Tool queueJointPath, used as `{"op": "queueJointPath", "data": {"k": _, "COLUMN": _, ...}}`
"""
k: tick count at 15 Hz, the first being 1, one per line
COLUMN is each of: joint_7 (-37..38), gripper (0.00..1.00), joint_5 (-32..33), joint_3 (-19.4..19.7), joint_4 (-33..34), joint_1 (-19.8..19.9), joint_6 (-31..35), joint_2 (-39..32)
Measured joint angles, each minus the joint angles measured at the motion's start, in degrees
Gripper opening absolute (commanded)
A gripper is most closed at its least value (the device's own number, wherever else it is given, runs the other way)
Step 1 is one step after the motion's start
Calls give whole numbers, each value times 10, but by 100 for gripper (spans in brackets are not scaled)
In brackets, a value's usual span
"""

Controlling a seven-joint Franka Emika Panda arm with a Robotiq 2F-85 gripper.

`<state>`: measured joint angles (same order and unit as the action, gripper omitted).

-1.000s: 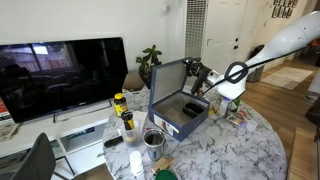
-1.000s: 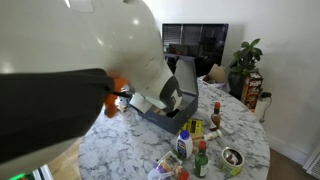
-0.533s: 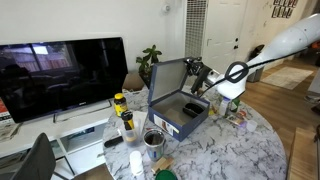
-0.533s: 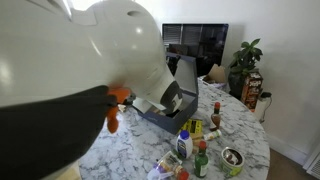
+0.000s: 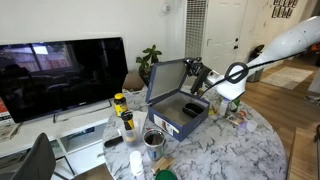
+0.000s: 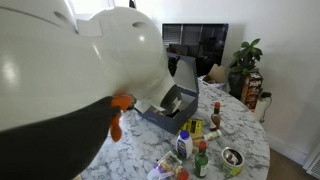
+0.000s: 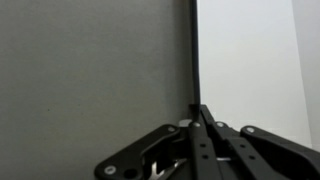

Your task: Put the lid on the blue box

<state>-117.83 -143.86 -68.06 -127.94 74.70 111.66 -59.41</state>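
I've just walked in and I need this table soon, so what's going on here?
The robot arm's gripper is clamped on one edge of the shallow navy cardboard lid. It holds the lid nearly upright by the back of the deeper navy cardboard box. The box sits open on the round marble table, with bottles beside it. The lid is not on the box yet.

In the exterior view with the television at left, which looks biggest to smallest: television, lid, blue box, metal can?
1. television
2. lid and blue box, too alike to rank
3. metal can, smallest
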Motion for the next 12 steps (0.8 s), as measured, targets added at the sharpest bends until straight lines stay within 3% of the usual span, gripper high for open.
{"op": "queueJointPath", "data": {"k": 7, "joint_7": -20, "gripper": 1, "joint_5": 3, "joint_3": -16, "joint_4": 0, "joint_1": 13, "joint_6": 65, "joint_2": 1}}
{"op": "queueJointPath", "data": {"k": 12, "joint_7": -35, "gripper": 1, "joint_5": 3, "joint_3": -44, "joint_4": -5, "joint_1": 52, "joint_6": 149, "joint_2": 4}}
